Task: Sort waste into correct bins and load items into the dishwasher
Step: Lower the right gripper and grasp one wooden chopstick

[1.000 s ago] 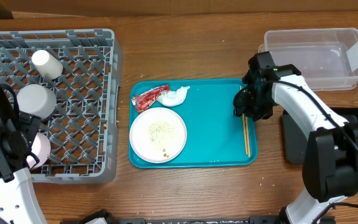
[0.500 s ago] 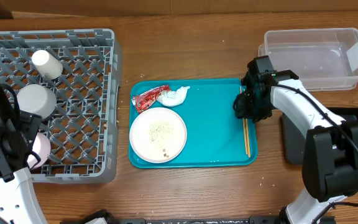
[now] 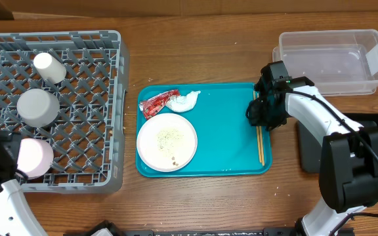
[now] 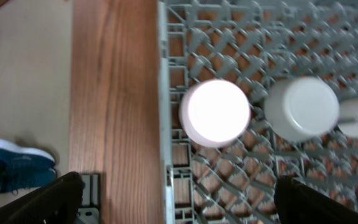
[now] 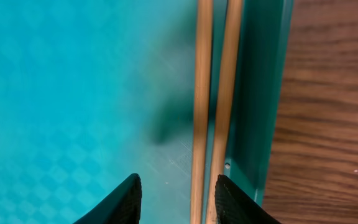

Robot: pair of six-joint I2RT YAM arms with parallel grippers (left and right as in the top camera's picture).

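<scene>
Fingers (image 5: 118,200) of the right end effector (image 5: 178,186) are spread apart, down low over the right edge of the teal tray (image 5: 73,93). The chopsticks (image 5: 201,93) run straight between them: one stick in the gap, the other passing under the right finger's tip, hard against the tray's wall. Whether either finger touches wood, I cannot tell. From overhead, that end effector (image 3: 260,117) sits over the upper end of the chopsticks (image 3: 260,145), which lie along the teal tray's (image 3: 222,154) right rim. Across the tray at the left sits the round white plate (image 3: 167,141), rice-like crumbs (image 3: 170,136) scattered on it. Just above it lie the red wrapper (image 3: 157,103) and the white napkin (image 3: 186,100), touching each other. Off the tray, the clear tub (image 3: 327,37) stands on the desk (image 3: 209,52) at the upper right, and the black tray (image 3: 307,152) lies beneath the right arm, largely covered. Over to the left side now: the left end effector (image 4: 185,202) hangs wide apart and empty, its dark fingers (image 4: 45,198) at the bottom corners of the wrist view, above the near wall of the grey rack (image 4: 229,37). Inside the rack (image 3: 90,65), the pale bowl (image 3: 35,157) sits just inside that wall, the white bowl (image 3: 38,107) near it, and the cup (image 3: 49,67) beyond.
</scene>
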